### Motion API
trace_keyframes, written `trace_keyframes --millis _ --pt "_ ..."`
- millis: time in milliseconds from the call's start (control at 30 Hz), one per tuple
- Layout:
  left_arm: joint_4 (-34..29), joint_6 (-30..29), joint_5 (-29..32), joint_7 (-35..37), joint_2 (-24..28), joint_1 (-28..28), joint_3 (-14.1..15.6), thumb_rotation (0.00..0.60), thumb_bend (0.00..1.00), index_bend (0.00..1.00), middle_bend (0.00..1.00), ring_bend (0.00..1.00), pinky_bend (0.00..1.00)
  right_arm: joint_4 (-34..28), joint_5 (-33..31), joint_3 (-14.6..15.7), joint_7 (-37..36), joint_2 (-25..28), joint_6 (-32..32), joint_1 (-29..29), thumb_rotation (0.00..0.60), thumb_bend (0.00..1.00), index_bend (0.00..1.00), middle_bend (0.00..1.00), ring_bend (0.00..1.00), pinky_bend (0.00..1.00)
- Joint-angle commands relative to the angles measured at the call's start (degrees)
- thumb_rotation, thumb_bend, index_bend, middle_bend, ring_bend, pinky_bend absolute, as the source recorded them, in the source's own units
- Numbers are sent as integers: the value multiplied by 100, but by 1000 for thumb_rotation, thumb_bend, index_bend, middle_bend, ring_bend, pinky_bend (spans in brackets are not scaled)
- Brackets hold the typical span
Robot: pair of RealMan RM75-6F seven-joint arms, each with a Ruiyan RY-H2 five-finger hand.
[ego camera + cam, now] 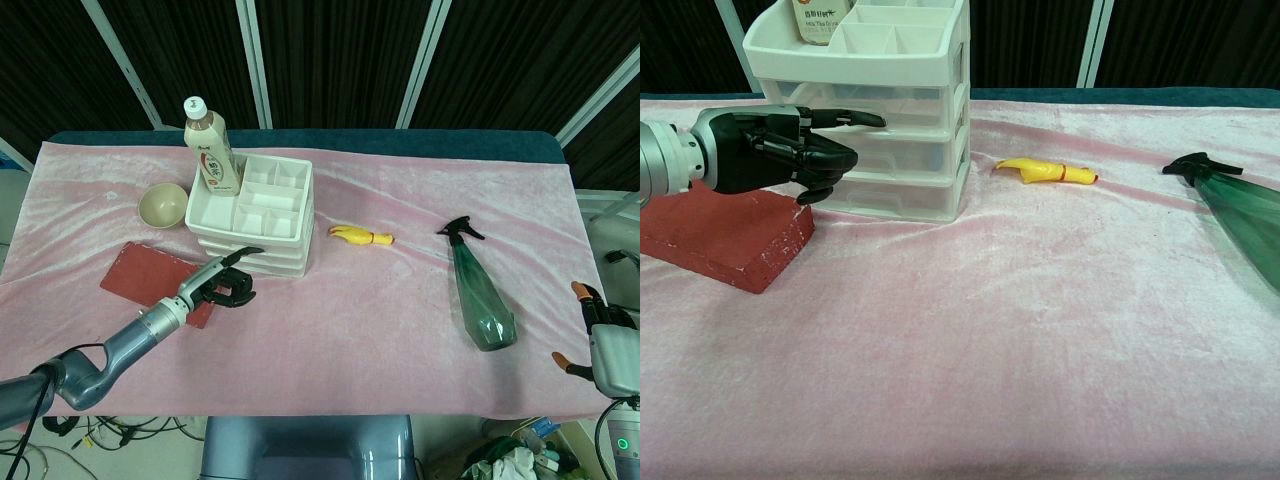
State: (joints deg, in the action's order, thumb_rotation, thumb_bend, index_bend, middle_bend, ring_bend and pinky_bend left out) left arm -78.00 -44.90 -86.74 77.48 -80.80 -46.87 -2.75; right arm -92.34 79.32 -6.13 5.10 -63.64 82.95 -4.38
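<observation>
— What is lying on the table, biggest first?

— A pink cloth is covering the whole top. On it a white drawer unit is standing at the back left, with a bottle sitting upright in its rear left top compartment. A green spray bottle is lying on its side well off to the right, nozzle pointing away. A red brick is lying flat just in front and left of the drawers, a small bowl is sitting beside the unit's left wall, and a little yellow rubber chicken is lying just right of it.

— And the hands?

— The left hand is hovering over the brick's right end, right at the drawer fronts. Its fingers are curling in while one is stretching toward the top drawer; it seems to be holding nothing, though whether it is touching the drawer I cannot tell. The right hand is hanging past the table's right edge, only partly showing, but it is open and holding nothing.
</observation>
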Motion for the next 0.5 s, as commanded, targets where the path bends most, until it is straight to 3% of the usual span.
trace_keyframes --millis 33,500 --pt "6 2 1 2 -5 -3 2 600 374 0 714 723 763 -2 5 3 4 1 -2 -1 600 0 87 104 282 227" --pt "41 13 13 16 2 -10 24 600 374 0 716 723 763 -17 20 4 -21 10 15 4 600 0 87 104 282 227"
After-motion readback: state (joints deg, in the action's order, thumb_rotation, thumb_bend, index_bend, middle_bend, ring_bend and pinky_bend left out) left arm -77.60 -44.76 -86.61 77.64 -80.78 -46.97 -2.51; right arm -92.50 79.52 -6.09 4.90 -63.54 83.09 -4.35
